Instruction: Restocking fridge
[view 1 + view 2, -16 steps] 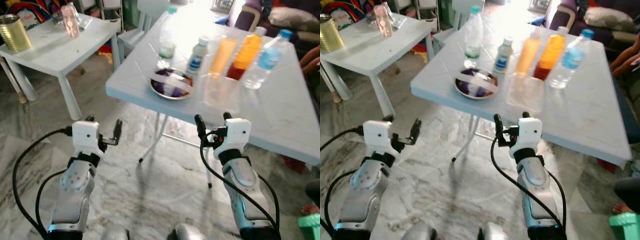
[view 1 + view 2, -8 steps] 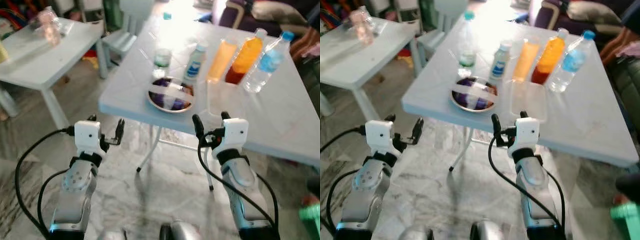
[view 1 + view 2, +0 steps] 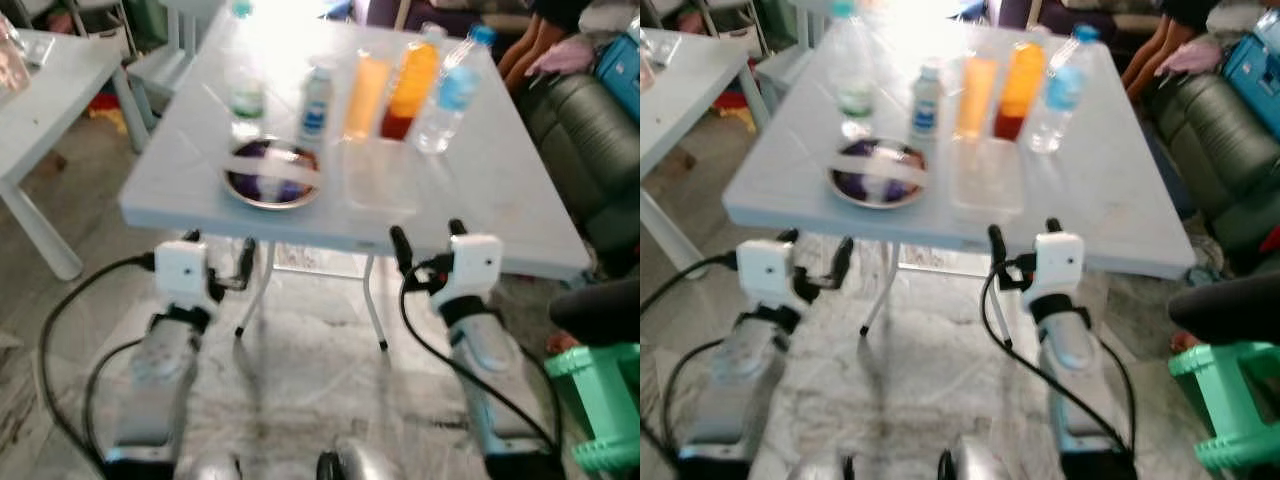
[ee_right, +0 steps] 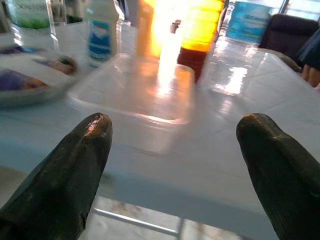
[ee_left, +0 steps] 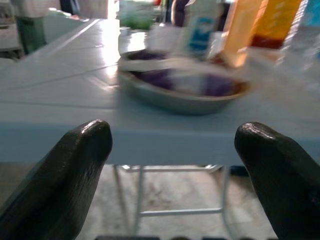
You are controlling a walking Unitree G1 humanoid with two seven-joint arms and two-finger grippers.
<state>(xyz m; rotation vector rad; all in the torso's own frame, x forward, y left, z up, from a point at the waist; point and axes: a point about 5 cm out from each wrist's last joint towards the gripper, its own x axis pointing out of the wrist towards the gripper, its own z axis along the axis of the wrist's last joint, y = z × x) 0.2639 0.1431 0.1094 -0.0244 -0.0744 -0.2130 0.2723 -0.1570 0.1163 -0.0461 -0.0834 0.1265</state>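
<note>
A: From the head camera, why is everything grouped on the table (image 3: 500,200)?

B: Likely staged for the fridge: bottles in a far row, the orange bottle (image 3: 409,78) among them, with the steel plate (image 3: 272,174) and clear container (image 3: 380,178) near the front edge. Both arms are raised just short of that edge.

A: Left wrist view?

B: The left pincer (image 5: 172,175) is spread wide, empty, level with the plate, apparently lined up.

A: Right wrist?

B: The right pincer (image 4: 175,175) is wide too, facing the container.

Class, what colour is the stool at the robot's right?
Green stool, clearest in the right eye view.
</note>
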